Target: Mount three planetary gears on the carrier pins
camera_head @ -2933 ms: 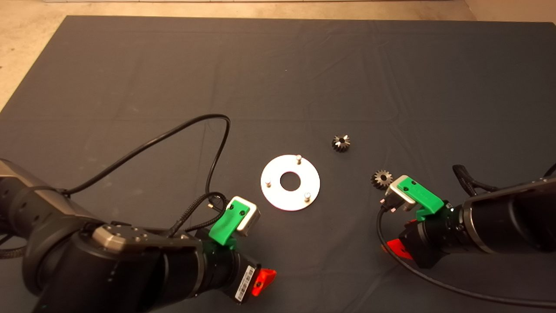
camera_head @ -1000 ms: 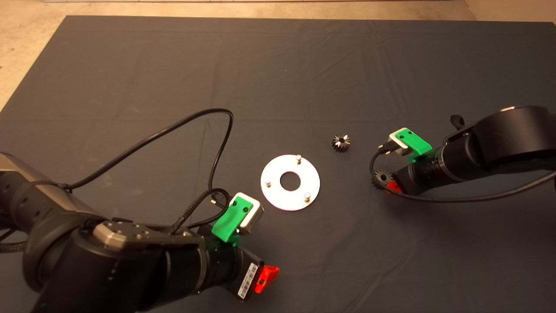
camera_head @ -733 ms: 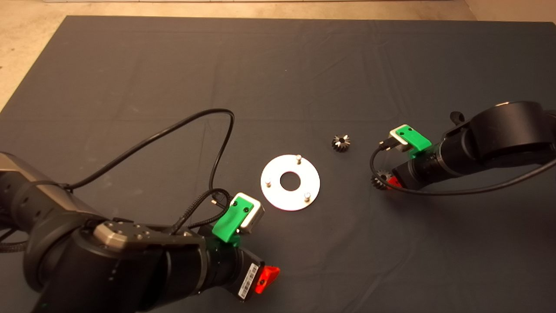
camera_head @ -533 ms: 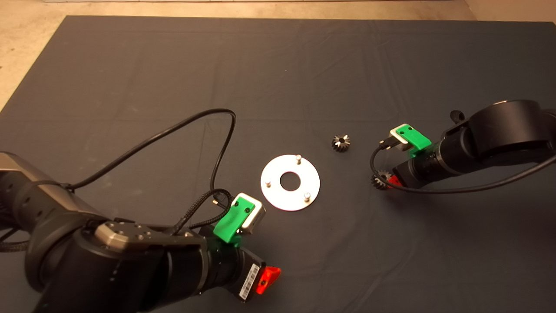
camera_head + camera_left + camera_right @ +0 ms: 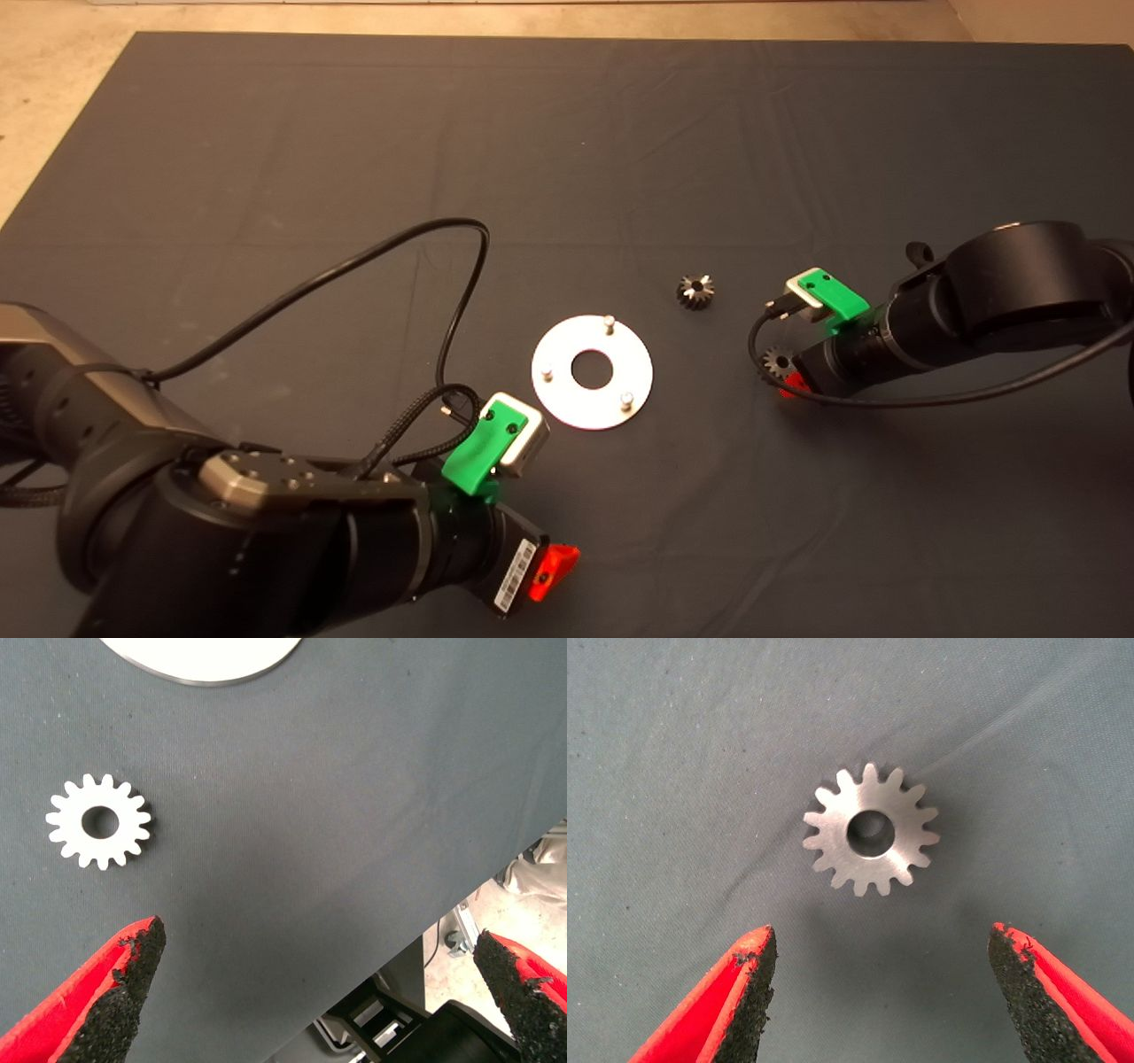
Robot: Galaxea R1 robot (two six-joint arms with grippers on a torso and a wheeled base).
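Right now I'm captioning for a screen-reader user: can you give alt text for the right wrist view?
A silver planetary gear lies flat on the dark mat, centre hole facing up. The right gripper is open above it, its red fingers apart and not touching it.

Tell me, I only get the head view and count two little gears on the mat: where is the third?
Observer: The third gear lies flat on the mat near the disc, just beyond the left pincer.
Operator: Is that pincer gripping anything?
Observer: No, its fingers stand wide open, nothing between them.
Operator: And the right pincer?
Observer: Open too; the gear there lies flat just ahead of it, not touched.
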